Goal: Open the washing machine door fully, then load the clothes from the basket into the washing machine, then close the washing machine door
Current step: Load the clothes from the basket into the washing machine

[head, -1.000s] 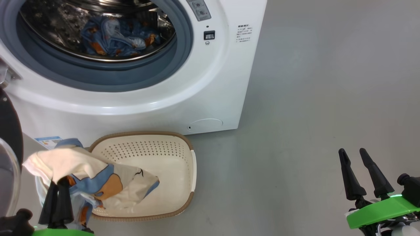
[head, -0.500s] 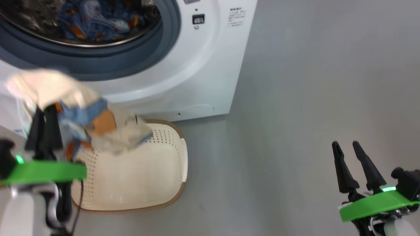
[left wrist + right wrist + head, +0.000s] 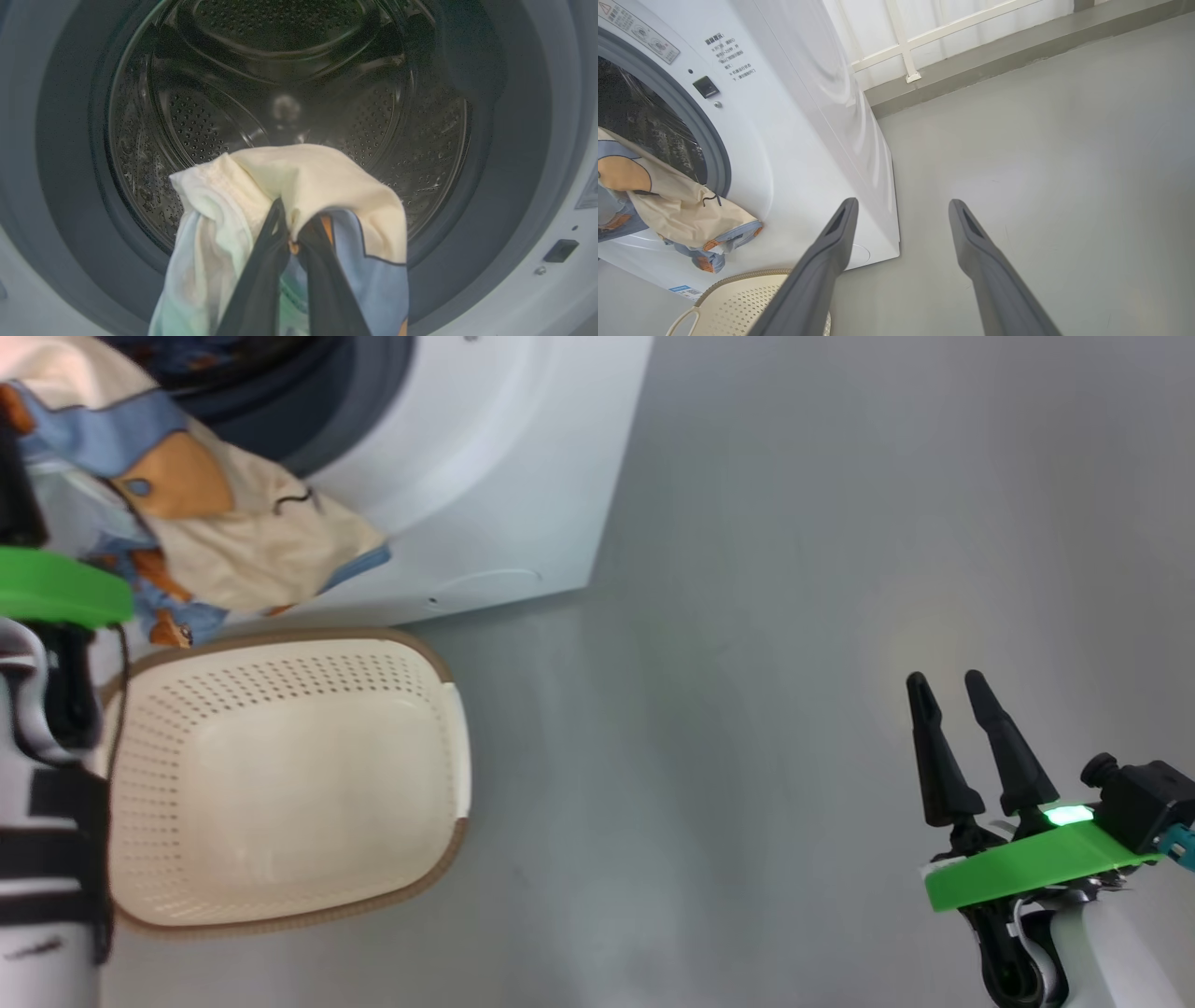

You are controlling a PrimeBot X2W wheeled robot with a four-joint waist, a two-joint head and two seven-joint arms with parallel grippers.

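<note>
Clothes (image 3: 327, 186) are clenched in the left gripper's (image 3: 294, 224) jaws, held before the open washing machine (image 3: 289, 84) at twelve o'clock. Loading is under way, and a forward reach and release are called for. The right gripper's (image 3: 945, 679) jaws are spread, empty.

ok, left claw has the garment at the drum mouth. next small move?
Probably push the left claw forward into the drum before releasing: the garment sits in front of the opening, its tail draped outside over the washing machine front.
</note>
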